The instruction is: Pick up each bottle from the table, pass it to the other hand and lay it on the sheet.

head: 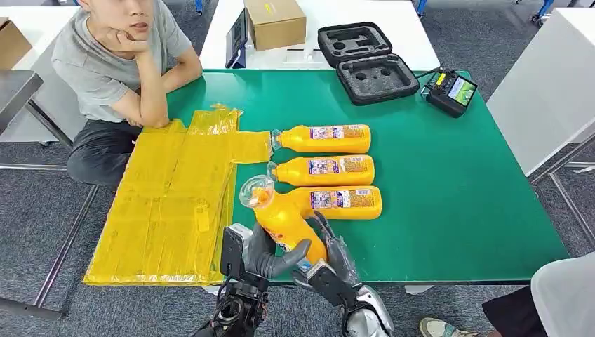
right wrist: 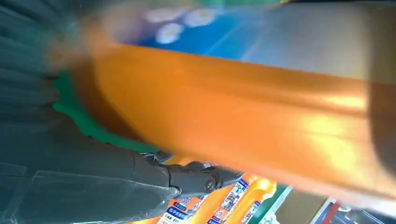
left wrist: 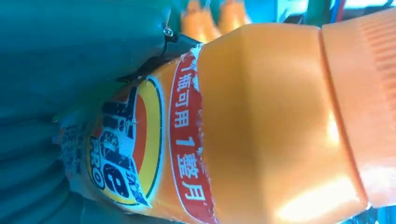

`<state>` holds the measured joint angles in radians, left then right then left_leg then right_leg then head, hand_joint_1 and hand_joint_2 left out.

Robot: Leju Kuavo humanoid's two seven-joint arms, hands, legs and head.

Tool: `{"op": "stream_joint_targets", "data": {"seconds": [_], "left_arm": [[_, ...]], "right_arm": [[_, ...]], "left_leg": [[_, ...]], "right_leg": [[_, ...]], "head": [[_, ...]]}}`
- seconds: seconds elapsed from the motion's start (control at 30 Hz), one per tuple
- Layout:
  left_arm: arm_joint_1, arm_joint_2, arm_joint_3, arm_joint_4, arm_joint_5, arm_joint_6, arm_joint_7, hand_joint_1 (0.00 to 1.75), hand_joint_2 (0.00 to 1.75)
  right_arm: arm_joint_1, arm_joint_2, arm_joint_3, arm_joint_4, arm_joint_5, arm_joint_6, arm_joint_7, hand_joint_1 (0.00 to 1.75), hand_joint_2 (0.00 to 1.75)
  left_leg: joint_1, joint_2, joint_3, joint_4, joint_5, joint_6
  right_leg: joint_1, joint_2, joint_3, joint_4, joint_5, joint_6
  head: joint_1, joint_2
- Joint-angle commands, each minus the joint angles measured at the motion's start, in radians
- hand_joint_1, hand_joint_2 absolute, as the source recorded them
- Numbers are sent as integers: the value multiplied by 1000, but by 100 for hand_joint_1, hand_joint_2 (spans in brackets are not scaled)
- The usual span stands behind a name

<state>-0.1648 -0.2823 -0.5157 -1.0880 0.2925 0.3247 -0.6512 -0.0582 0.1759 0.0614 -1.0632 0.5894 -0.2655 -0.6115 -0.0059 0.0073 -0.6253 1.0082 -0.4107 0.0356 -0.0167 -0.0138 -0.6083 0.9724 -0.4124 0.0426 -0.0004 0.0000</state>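
Head view: 1 orange held bottle (head: 281, 217) sits off the green surface (head: 456, 196) at its near edge, between both robot hands. Long axis tilted, cap end up and toward the yellow sheet (head: 168, 203), base down toward the robot. Left robot hand (head: 263, 256) wraps the lower body from the left, thumb across the front; right robot hand (head: 330, 256) is open, fingers beside the bottle's right side and base. Only the left is clamped on this bottle. 3 lying bottles (head: 324, 170) rest on the surface just right of the sheet, long axes parallel, running left-right, caps toward the sheet; the top one's cap touches or overlaps the sheet edge. The near one lies just behind the held bottle. A person (head: 119, 63) sits at the far left corner, elbow on the surface. A black foam case (head: 368, 63), a cardboard box (head: 275, 22) and a handheld controller (head: 450, 91) lie at the far side.

Left wrist view: held bottle (left wrist: 261, 126) very close, red-and-yellow label (left wrist: 140, 149) against the grey ribbed cover of the left robot hand (left wrist: 51, 93), ribbed orange cap end away from it.

Right wrist view: held bottle (right wrist: 233, 121) blurred, crossing the frame lengthwise; dark fingers (right wrist: 187, 177) of the right robot hand lie beside it; labelled bottles on the surface beyond.
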Motion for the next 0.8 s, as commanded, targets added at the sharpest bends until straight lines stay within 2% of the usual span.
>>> {"op": "stream_joint_targets", "data": {"seconds": [0.03,0.17,0.4,0.5,0.57,0.8], "left_arm": [[-42,86,69,-71,-138,121,-41,175,175],[-49,87,115,-113,-182,84,-10,175,175],[-53,92,104,-107,-219,98,-25,175,175],[-93,132,94,-106,-448,213,-1,175,175],[-134,183,89,-83,-662,245,90,175,175],[-136,303,204,-169,-1182,179,296,175,175]], "right_arm": [[-22,0,2,41,2,2,4,0,175],[-32,2,-1,63,0,-5,-4,0,175],[-34,0,0,69,-1,-6,-7,0,175],[-40,2,5,75,-1,-4,-12,0,175],[-44,3,8,72,1,6,-12,0,175],[-36,-7,14,83,-38,21,-29,0,175]], "left_leg": [[1,2,6,-1,-2,-2],[1,2,4,-1,-1,-2],[1,0,4,-1,-1,-2],[1,0,3,-1,-1,-2],[2,1,5,-1,-1,-3],[2,3,3,-1,0,-2]], "right_leg": [[1,3,5,-1,-1,-2],[1,3,3,-1,-1,-2],[1,2,4,-1,-1,-2],[1,2,3,0,-1,-2],[2,2,4,-1,-1,-3],[1,3,1,0,0,-2]], "head": [[0,0],[0,0],[0,0],[0,0],[0,0],[0,0]]}}
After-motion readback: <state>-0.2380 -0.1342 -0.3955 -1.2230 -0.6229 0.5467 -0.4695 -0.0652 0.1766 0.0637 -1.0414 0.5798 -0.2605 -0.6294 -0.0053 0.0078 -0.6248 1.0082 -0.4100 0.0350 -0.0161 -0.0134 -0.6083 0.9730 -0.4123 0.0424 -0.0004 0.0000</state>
